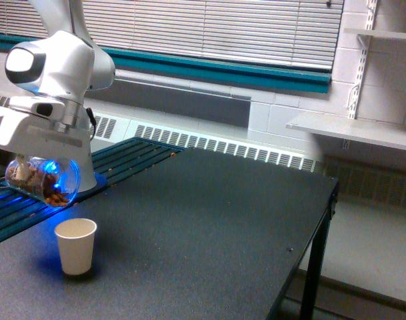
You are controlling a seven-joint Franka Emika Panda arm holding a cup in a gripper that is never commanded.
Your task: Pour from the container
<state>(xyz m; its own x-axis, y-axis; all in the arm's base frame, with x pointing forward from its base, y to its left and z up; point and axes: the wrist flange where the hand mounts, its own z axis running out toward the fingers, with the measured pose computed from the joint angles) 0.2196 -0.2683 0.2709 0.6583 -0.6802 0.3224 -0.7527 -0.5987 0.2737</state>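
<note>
Closed white slatted blinds (209,27) with a teal band beneath them run along the back wall, above a long white radiator grille (223,147); a white wall shelf (353,130) juts out at the exterior view's right. Filling the foreground is a dark, matte rectangular table (209,227). Near its front corner at the exterior view's left stands a cream-coloured paper cup (76,246), upright and open. Above and slightly to the left of it hangs the white robot arm's gripper (39,157), clamped around a clear, rounded jar holding brown nut-like pieces (43,181) — the jar is tipped on its side, mouth angled down toward the cup but clear of it, lit by a blue glow.
</note>
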